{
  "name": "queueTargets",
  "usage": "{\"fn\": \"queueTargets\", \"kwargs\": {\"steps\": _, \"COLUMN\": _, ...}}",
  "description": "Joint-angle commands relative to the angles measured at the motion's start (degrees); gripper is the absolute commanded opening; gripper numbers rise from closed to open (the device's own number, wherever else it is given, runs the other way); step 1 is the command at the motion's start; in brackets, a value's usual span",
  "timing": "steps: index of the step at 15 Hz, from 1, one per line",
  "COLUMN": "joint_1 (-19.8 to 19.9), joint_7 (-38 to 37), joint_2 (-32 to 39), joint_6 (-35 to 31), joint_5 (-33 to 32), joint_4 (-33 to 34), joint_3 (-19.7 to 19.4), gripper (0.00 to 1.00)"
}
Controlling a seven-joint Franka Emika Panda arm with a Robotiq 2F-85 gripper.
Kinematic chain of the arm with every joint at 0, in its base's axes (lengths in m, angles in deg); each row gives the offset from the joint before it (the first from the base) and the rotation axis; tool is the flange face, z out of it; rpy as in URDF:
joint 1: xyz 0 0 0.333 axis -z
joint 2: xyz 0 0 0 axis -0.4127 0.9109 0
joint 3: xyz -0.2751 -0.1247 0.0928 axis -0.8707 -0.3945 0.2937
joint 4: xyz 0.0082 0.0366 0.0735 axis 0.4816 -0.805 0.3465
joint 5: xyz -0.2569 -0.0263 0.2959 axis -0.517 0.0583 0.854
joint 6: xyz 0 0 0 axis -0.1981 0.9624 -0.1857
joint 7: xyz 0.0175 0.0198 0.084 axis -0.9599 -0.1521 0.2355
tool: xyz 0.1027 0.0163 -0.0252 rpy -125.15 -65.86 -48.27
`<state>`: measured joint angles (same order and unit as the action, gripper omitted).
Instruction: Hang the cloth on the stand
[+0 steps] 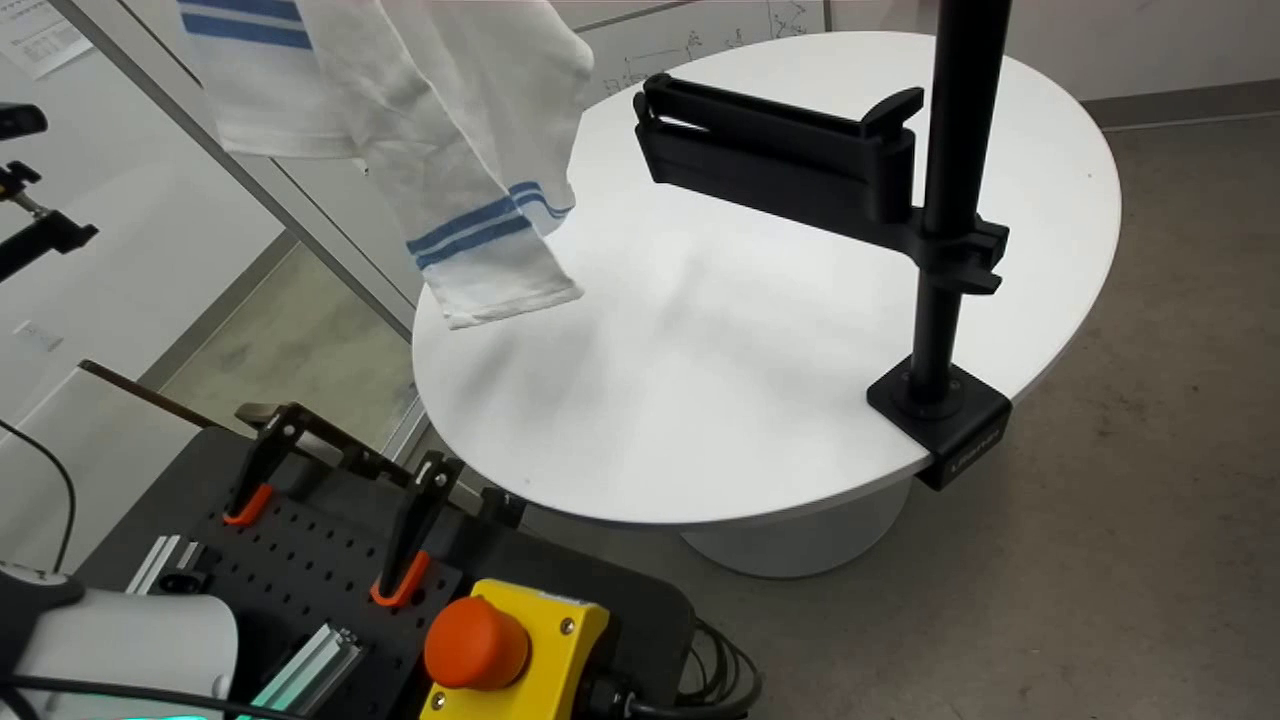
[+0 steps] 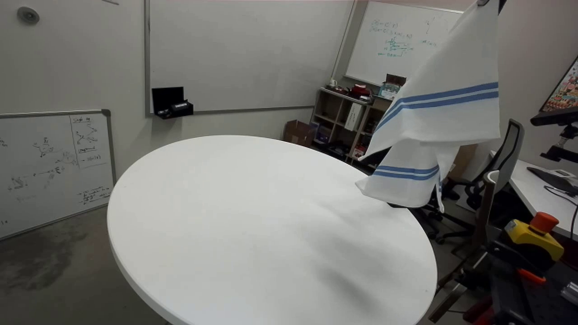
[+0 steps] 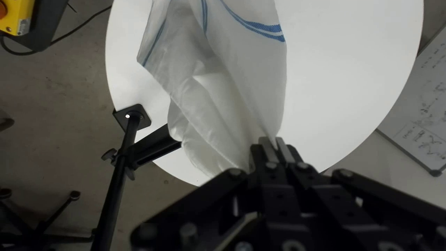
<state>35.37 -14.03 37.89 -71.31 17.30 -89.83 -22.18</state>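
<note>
Rnd wht table point(image 1: 700, 420) w/ blk stand point(image 1: 945, 235) at its edge; wht towel point(image 2: 445, 113) hangs from robot's claw point(image 3: 277, 148).
Table shows in both ext. views. Stand's base point(image 1: 945, 430) sits on the rim, post upright, horiz. bar point(image 1: 770, 155) reaching over the tabletop. Towel, w/ pairs of blue stripes, hangs mid-air in folds over the table, apart from the bar; in the wrist view it hides the bar's free end. Claw's clamped tight on the towel's top. Smallest: yellow box point(image 1: 550, 660) w/ red btn point(image 1: 475, 640), near the table.
</note>
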Motion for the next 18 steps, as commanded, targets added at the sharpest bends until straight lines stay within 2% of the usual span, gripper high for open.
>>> {"fn": "queueTargets", "kwargs": {"steps": 1, "joint_1": 3.0, "joint_7": -1.3, "joint_2": 0.6, "joint_6": 0.1, "joint_5": 0.6, "joint_4": 0.8, "joint_3": -0.1, "gripper": 0.00}}
{"fn": "queueTargets", "kwargs": {"steps": 11, "joint_1": 8.6, "joint_7": -2.4, "joint_2": 9.8, "joint_6": 2.7, "joint_5": 0.1, "joint_4": 5.7, "joint_3": -4.1, "gripper": 0.00}}
{"fn": "queueTargets", "kwargs": {"steps": 18, "joint_1": 9.0, "joint_7": -6.7, "joint_2": 23.1, "joint_6": 4.8, "joint_5": -0.5, "joint_4": 16.5, "joint_3": -6.4, "gripper": 0.00}}
